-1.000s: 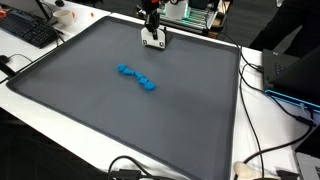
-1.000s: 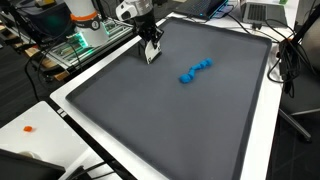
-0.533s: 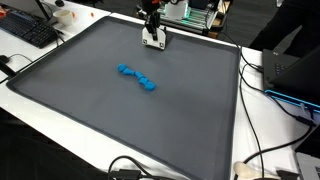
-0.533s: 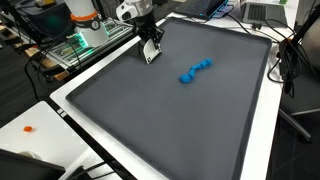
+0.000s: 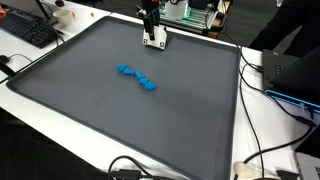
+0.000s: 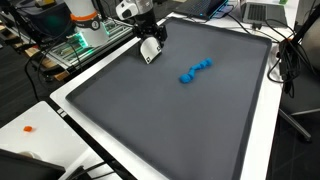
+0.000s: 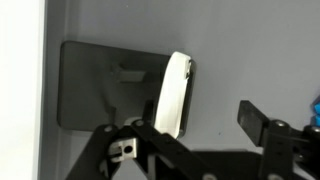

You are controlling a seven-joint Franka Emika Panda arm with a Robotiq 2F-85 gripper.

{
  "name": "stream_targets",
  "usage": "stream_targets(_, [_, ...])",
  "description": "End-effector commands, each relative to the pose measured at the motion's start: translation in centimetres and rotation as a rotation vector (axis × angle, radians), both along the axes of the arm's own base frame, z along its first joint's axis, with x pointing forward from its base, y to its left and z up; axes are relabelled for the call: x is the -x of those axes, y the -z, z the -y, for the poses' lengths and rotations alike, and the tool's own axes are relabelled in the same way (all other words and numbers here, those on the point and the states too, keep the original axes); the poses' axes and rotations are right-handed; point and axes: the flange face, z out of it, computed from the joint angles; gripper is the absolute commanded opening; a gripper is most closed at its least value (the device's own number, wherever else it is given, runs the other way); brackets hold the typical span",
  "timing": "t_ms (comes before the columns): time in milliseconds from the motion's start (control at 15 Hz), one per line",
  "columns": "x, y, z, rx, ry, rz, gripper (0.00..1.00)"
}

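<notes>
My gripper (image 5: 151,30) (image 6: 149,40) hangs at the far edge of the dark grey mat (image 5: 120,110) (image 6: 170,120), right over a small white flat object (image 5: 154,41) (image 6: 150,51). In the wrist view the white object (image 7: 176,95) stands on its edge on the mat between the jaws of the gripper (image 7: 185,135). It is close to the left finger, and the right finger (image 7: 262,122) stands well apart from it. The jaws are open. A blue knobbly toy (image 5: 137,77) (image 6: 195,70) lies near the middle of the mat, away from the gripper.
A white table rim (image 5: 258,120) (image 6: 70,125) borders the mat. A keyboard (image 5: 30,30) lies off one corner, with a laptop and cables (image 5: 290,80) along another side. Electronics (image 6: 85,35) stand behind the arm, and a small orange piece (image 6: 28,128) sits on a separate white table.
The jaws have opened and let go of the white object, which now rests on the mat. The arm itself has barely moved and the blue toy has stayed put.
</notes>
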Motion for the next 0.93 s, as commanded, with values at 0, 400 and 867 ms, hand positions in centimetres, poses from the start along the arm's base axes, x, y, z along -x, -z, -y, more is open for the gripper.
stream_targets(0, [0.5,-1.9,0.5,0.017,-0.021,0.009,1.00])
stream_targets(400, [0.4,-5.4,0.6,0.090,-0.075,-0.016,1.00])
stream_targets(867, [-2.2,-13.0,-1.1,0.216,-0.270,0.030,1.00])
